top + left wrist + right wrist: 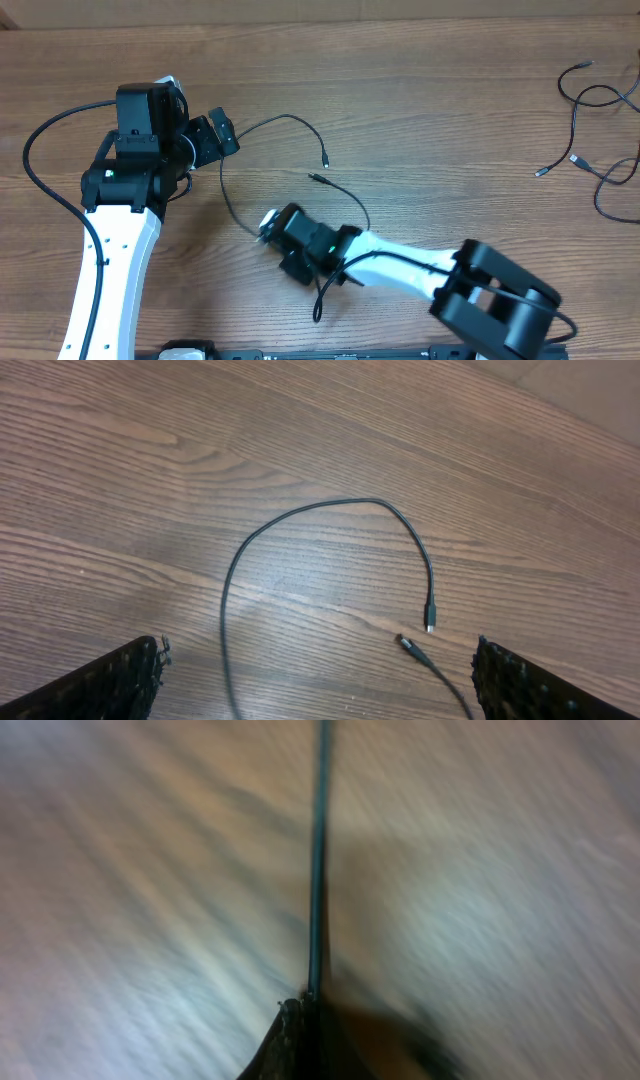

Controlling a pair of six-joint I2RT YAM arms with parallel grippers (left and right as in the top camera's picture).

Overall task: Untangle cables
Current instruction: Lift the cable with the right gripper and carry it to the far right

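Note:
A thin black cable [280, 119] arcs across the table from beside my left gripper [222, 136] to a plug end [325, 160], and its other part runs down to my right gripper [266, 226]. A second cable [350, 196] starts at a plug [313, 177] and curves behind the right arm. In the left wrist view the first cable [330, 506] loops on the wood, and my left gripper [318, 665] is open above it, holding nothing. In the blurred right wrist view my right gripper [308, 1008] is shut on the cable [320, 870].
A loose bunch of further black cables [592, 98] with small plugs lies at the far right of the wooden table [440, 90]. The thick black wire of the left arm [40, 150] loops out at the left edge.

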